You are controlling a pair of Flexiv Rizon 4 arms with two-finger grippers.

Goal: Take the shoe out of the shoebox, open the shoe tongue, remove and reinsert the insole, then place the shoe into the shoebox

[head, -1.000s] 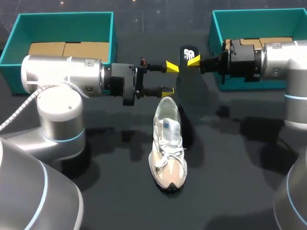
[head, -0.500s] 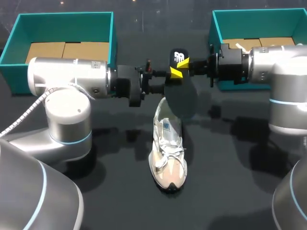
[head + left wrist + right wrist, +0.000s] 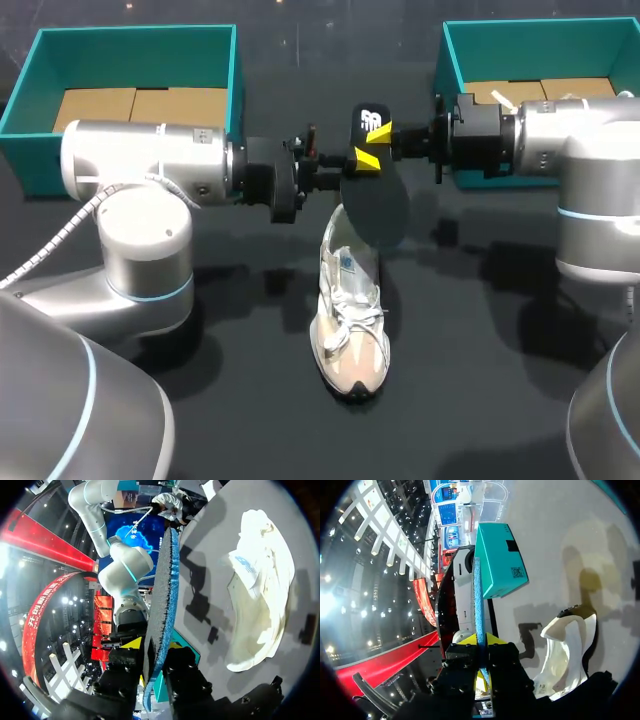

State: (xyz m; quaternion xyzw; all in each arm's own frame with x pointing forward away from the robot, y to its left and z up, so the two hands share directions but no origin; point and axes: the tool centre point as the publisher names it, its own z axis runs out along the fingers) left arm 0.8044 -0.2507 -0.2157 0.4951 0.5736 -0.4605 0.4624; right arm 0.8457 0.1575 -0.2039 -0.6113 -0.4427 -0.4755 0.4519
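Note:
The dark insole [image 3: 375, 195] hangs upright above the table, just behind the heel of the white and beige sneaker [image 3: 350, 310]. My right gripper [image 3: 380, 133] is shut on its upper part from the right. My left gripper [image 3: 360, 162] comes in from the left, and its fingers press the insole from both sides. In the left wrist view the insole [image 3: 162, 590] runs edge-on between the left gripper [image 3: 152, 645] fingers, with the sneaker [image 3: 260, 595] lying beside it. In the right wrist view the blue-edged insole [image 3: 478, 595] stands in the right gripper [image 3: 481, 640], beside the sneaker [image 3: 565, 650].
A teal shoebox [image 3: 130, 35] with brown cardboard inside stands at the back left, and a second teal box [image 3: 540, 30] at the back right behind my right arm. The sneaker lies mid-table with its toe toward the front edge.
The right gripper carried the insole a little left and down toward the shoe. The left gripper moved right and narrowed its fingers around the insole.

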